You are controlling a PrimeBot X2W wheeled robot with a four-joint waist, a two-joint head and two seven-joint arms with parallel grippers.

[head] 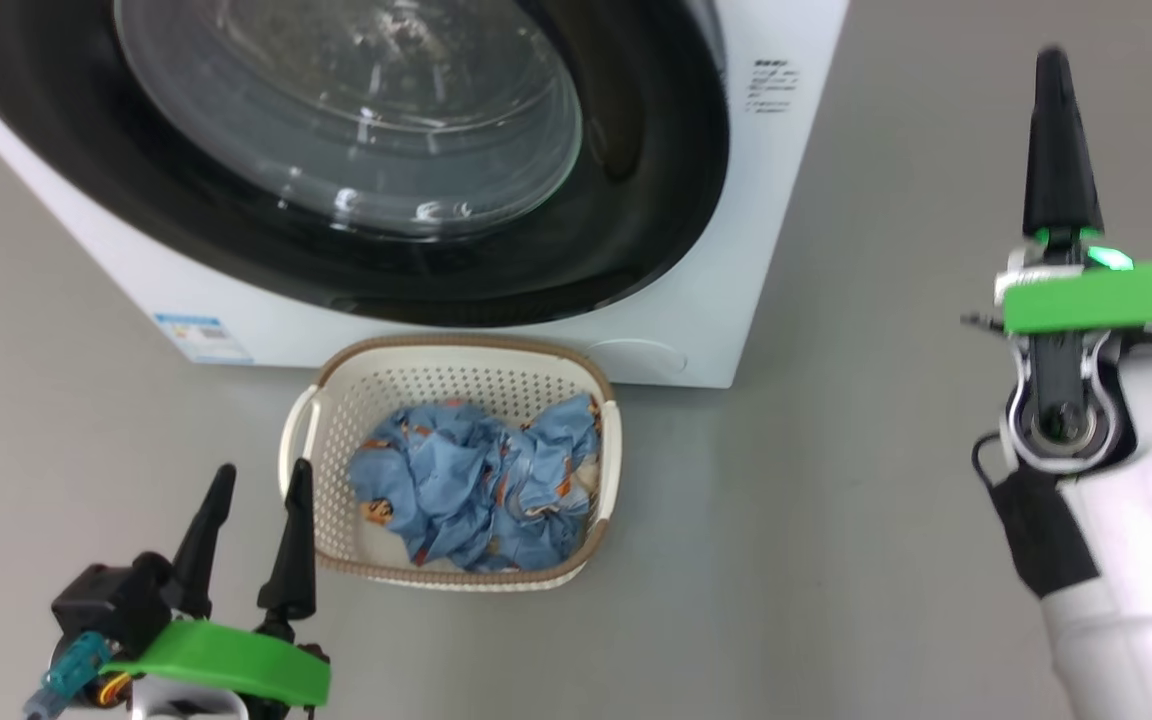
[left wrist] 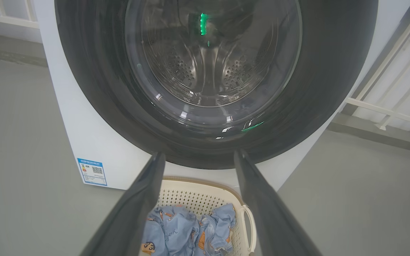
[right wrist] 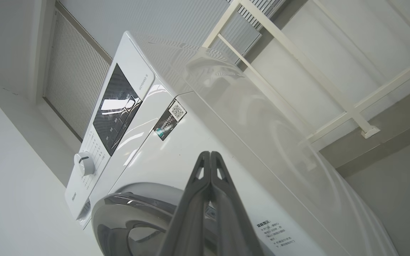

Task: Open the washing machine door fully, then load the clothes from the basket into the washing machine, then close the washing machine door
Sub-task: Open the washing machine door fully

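Observation:
The washing machine point(head: 736, 300) stands ahead, a white box with a blue label sticker point(head: 202, 337). Its round door point(head: 636, 200) lies flat against the front, black rim around a glass bowl; through the glass I see the steel drum point(left wrist: 208, 71). On the floor before it sits the cream basket point(head: 456, 355) holding crumpled light-blue clothes point(head: 476, 480). My left gripper point(head: 261, 490) is open, held higher than the basket, to its left, with nothing between its fingers. My right gripper point(head: 1053, 60) is shut and empty, raised to the right of the machine, clear of the door.
Grey floor point(head: 836, 500) spreads around the basket and to the machine's right. A white railing point(left wrist: 386, 110) and a louvred wall stand behind the machine. The control panel and dial point(right wrist: 84, 163) sit at its top front.

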